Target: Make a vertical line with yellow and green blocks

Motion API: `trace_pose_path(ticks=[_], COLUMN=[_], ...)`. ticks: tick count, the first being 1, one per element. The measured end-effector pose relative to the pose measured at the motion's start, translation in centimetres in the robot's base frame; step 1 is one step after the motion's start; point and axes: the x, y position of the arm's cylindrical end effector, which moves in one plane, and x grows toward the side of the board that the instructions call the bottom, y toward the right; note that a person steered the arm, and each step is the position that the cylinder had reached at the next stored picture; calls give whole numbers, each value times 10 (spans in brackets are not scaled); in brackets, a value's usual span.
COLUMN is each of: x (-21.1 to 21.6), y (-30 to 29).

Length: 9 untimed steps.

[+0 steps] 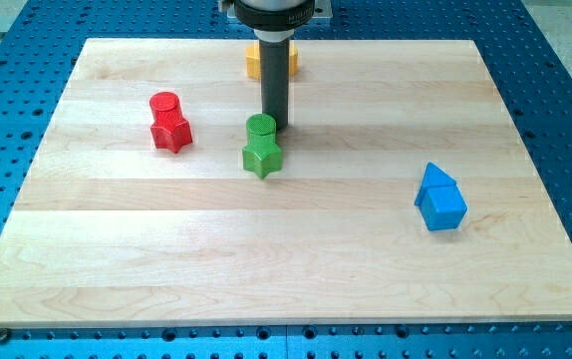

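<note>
My tip [275, 124] beside green cylinder [260, 127]

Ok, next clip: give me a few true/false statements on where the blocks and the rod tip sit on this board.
1. My tip is just to the view's right of the green cylinder. True.
2. The green star lies at the view's top edge of the board. False: it sits just below the green cylinder, touching it, near the board's middle.
3. The yellow block is partly hidden behind the rod. True.
4. The two blue blocks are at the view's left. False: they are at the view's right; the red blocks are at the left.
</note>
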Motion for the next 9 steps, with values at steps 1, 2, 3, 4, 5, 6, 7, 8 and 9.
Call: trace_pose_path(ticks=[1,2,3,4,5,6,7,8,9], x=[-41,-104,-149,-144,-112,-97,-131,-131,-79], y=[26,78,77,23,20,-6,-20,-51,-21])
